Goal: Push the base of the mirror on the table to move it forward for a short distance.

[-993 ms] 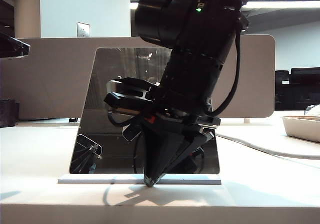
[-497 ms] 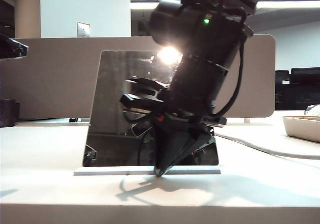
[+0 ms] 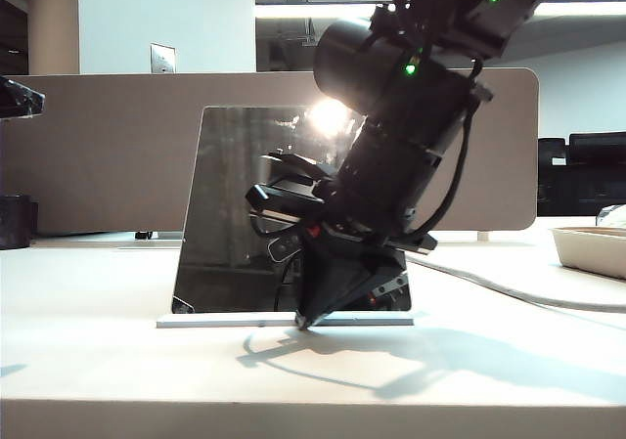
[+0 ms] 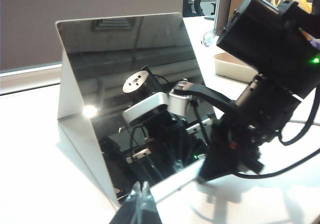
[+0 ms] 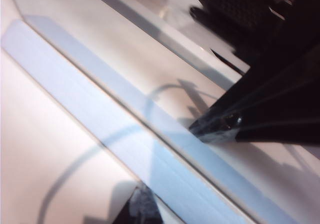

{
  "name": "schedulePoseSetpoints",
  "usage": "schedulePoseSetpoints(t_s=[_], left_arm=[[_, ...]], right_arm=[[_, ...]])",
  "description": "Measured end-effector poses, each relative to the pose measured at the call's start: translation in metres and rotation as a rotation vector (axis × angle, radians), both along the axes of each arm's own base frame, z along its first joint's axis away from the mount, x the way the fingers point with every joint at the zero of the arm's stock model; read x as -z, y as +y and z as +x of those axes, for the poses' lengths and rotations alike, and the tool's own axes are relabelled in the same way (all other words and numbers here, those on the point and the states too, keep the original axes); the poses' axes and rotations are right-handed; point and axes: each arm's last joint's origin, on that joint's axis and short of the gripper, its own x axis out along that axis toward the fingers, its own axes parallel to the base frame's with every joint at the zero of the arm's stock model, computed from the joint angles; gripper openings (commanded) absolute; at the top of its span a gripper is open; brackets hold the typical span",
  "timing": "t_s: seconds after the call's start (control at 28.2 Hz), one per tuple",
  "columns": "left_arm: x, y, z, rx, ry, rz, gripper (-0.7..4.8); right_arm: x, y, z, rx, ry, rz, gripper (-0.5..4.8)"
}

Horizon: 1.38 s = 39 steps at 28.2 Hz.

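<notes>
Exterior view: the mirror (image 3: 230, 214), a frameless trapezoid narrower at the top, stands upright on its thin white base (image 3: 220, 320) near the middle of the surface (image 3: 88, 361). Its dark face carries a bright glint close to the top edge, slightly right of its middle. The right arm (image 3: 411, 136) slants down in front of the mirror's right half. The right pincer (image 3: 302, 323) is clenched to a single point, and that tip meets the front edge of the base, right of the base's middle. The arm's shadow falls on the surface in front of the base. A brown partition (image 3: 98, 155) stands behind the mirror, and a shallow tray (image 3: 590, 250) lies at the far right, well apart from it. A cable (image 3: 509, 292) runs across the surface between tray and mirror.

Left wrist view: the mirror (image 4: 130, 84) is seen obliquely, with its white side support visible; the right arm (image 4: 260, 109) leans toward its lower edge. The left pincer (image 4: 140, 204) shows only as a narrow tip at the frame's edge, low in front of the mirror and apart from it; it is clenched.

Right wrist view: the closed dark tip of the right pincer (image 5: 210, 129) rests against the pale strip of the base (image 5: 100, 119).
</notes>
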Motion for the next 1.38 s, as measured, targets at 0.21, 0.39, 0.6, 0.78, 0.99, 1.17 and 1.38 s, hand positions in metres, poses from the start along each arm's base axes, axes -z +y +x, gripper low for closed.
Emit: schedulePoseSetpoints(t_s=[0.21, 0.39, 0.6, 0.78, 0.99, 1.17, 1.38], left_arm=[[0.0, 0.001, 0.0, -0.006, 0.0, 0.0, -0.01], [0.0, 0.004, 0.003, -0.051, 0.0, 0.0, -0.01], [0.0, 0.008, 0.006, -0.102, 0.0, 0.0, -0.01], [0.0, 0.009, 0.006, -0.113, 0.0, 0.0, -0.01], [0.0, 0.009, 0.006, -0.113, 0.0, 0.0, -0.01], [0.0, 0.01, 0.006, -0.118, 0.0, 0.0, -0.01], [0.0, 0.011, 0.007, -0.139, 0.0, 0.0, -0.01]], right_arm=[[0.006, 0.004, 0.01, 0.006, -0.041, 0.048, -0.05], [0.009, -0.001, 0.023, 0.031, -0.074, 0.091, -0.05], [0.009, -0.02, 0.041, 0.101, -0.096, 0.114, -0.05], [0.009, -0.028, 0.052, 0.136, -0.111, 0.123, -0.05], [0.008, -0.02, 0.076, 0.149, -0.118, 0.141, -0.05], [0.007, -0.012, 0.09, 0.153, -0.123, 0.146, -0.05], [0.01, -0.001, 0.111, 0.153, -0.142, 0.171, -0.05]])
